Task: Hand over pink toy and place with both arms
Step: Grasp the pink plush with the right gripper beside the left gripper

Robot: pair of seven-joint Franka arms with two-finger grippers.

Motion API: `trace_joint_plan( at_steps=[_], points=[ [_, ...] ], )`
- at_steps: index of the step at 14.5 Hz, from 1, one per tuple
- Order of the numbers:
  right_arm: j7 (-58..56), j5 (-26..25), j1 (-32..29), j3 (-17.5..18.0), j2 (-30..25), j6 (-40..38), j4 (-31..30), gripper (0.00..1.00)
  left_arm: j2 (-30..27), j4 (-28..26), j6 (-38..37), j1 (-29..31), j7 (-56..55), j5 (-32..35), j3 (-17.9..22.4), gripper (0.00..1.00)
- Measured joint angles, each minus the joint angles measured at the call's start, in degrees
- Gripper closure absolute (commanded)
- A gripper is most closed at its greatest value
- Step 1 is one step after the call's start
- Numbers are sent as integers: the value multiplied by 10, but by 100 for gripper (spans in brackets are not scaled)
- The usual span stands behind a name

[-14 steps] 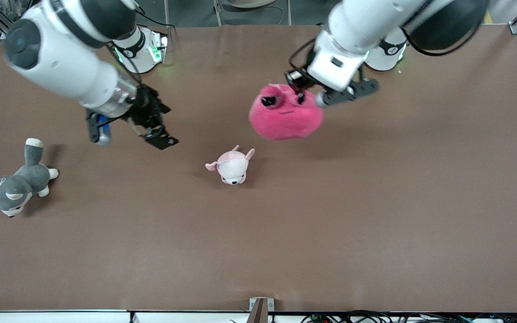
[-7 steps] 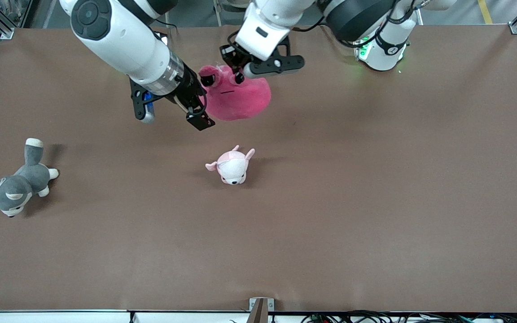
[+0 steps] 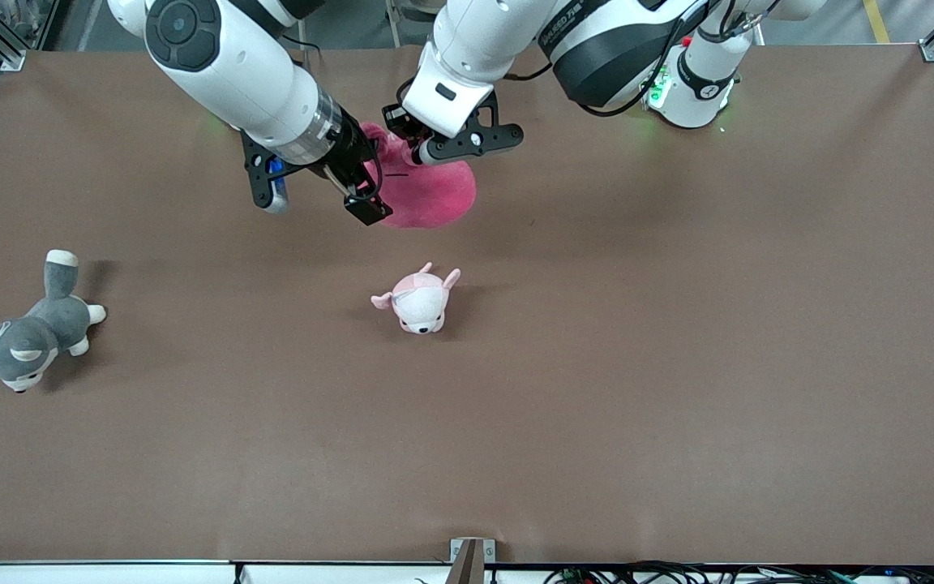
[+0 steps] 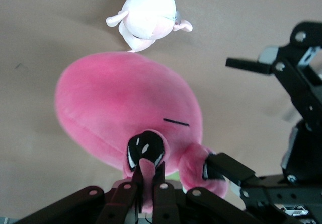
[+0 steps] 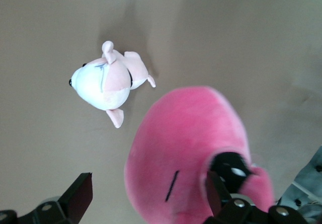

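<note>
The hot-pink toy [image 3: 439, 193] hangs in the air over the table's robot-side middle. My left gripper [image 3: 412, 144] is shut on one of its small ear flaps, seen pinched between the fingers in the left wrist view [image 4: 147, 176], with the round body [image 4: 121, 103] hanging below. My right gripper [image 3: 321, 199] is open beside the toy; one finger [image 3: 370, 209] is against the toy's side. In the right wrist view the toy [image 5: 186, 148] fills the gap next to one finger [image 5: 217, 191], and the right gripper [image 5: 148, 194] has not closed on it.
A small pale pink-and-white plush [image 3: 418, 300] lies on the brown table [image 3: 678, 365] below the toy, nearer the front camera; it also shows in both wrist views [image 4: 148, 10] [image 5: 106, 80]. A grey-and-white plush [image 3: 25, 341] lies at the right arm's end.
My left gripper has carried the pink toy toward the right arm's end and slightly lower. My right gripper has swung in from that end and now stands open at the toy.
</note>
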Motion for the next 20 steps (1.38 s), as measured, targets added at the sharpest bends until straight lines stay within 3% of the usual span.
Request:
trace_joint_plan(
  at_steps=[12,20],
  points=[
    [-16,0,0,-2,-38,-73,5,0,3,2,1,1,0,1,11,100],
    [-16,0,10,2,-40,-37,-33,5,3,2,1,1,0,1,12,100]
  ],
)
